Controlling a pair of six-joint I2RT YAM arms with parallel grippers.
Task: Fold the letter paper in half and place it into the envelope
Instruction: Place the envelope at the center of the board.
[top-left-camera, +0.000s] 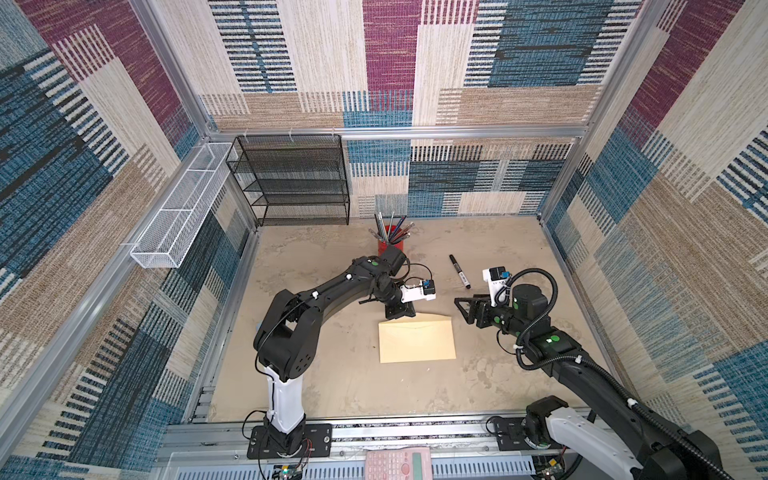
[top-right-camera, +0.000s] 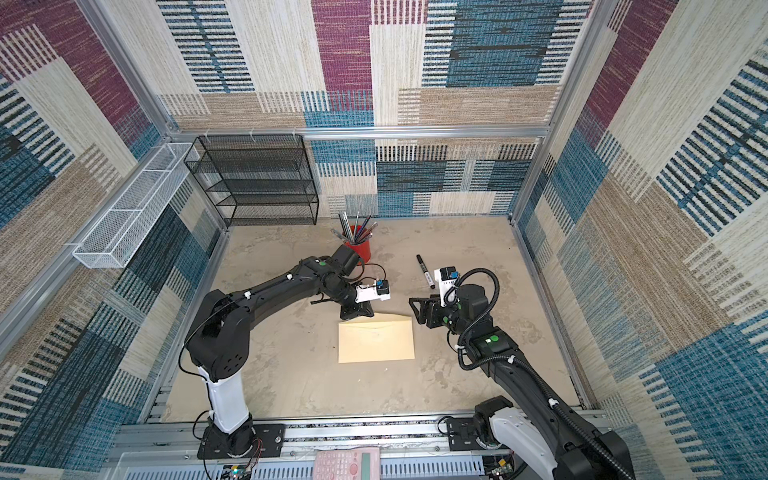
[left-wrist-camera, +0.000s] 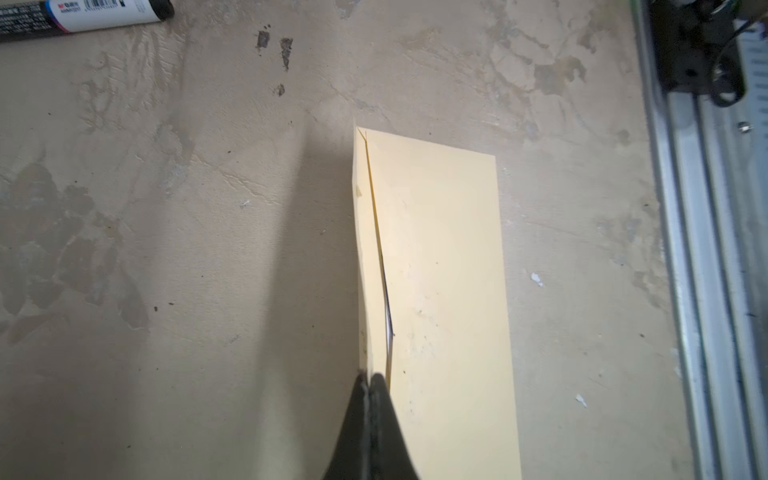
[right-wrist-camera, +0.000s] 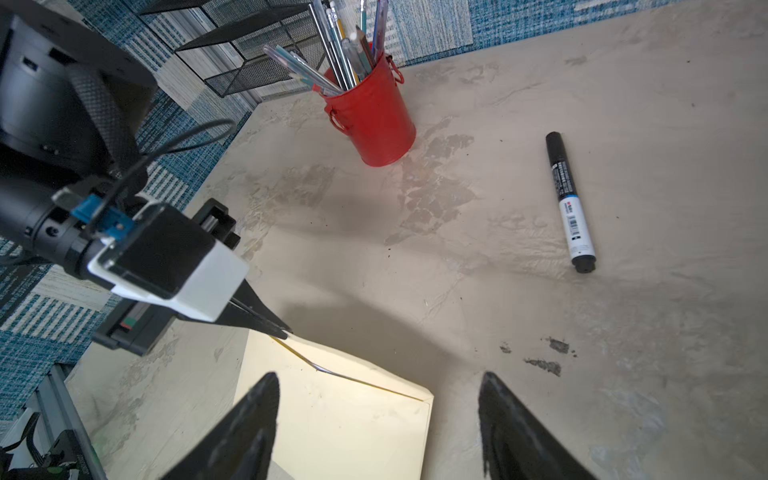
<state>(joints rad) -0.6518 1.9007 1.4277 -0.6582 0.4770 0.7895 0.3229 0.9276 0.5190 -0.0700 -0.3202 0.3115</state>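
Letter paper (left-wrist-camera: 388, 320): only a thin white sliver shows, inside the slit of the envelope (left-wrist-camera: 444, 291). I judge the sheet to be in the pocket; no other sheet is in view on the counter (top-left-camera: 332, 374). How deep it sits and whether the fold is clean are hidden by the tan face.

Envelope: lies flat mid-counter in both top views (top-left-camera: 417, 338) (top-right-camera: 376, 340), long axis running left to right, with the mouth along the far long edge.

Left gripper (top-left-camera: 400, 311): on the far long edge of the envelope, left of its middle, jaws pressed together on a thin edge layer at the mouth (left-wrist-camera: 370, 376). That layer is lifted slightly off the face (right-wrist-camera: 282, 330). Flap or back panel: cannot tell.

Right gripper (top-left-camera: 459, 307): jaws wide apart and empty, just off the far-right corner, not touching (right-wrist-camera: 378, 378). It points along the envelope's long axis toward the left gripper.

Key relation: the mouth line runs between the 2 grippers. The left one already holds the mouth edge left of its middle, and the right one is nearest the free end, so any tucking or flattening would go inward from the right.

Other items: a black marker (top-left-camera: 459, 271) lies beyond the right gripper, and a red pen cup (top-left-camera: 388, 245) stands beyond the left arm. Both are apart from the envelope.
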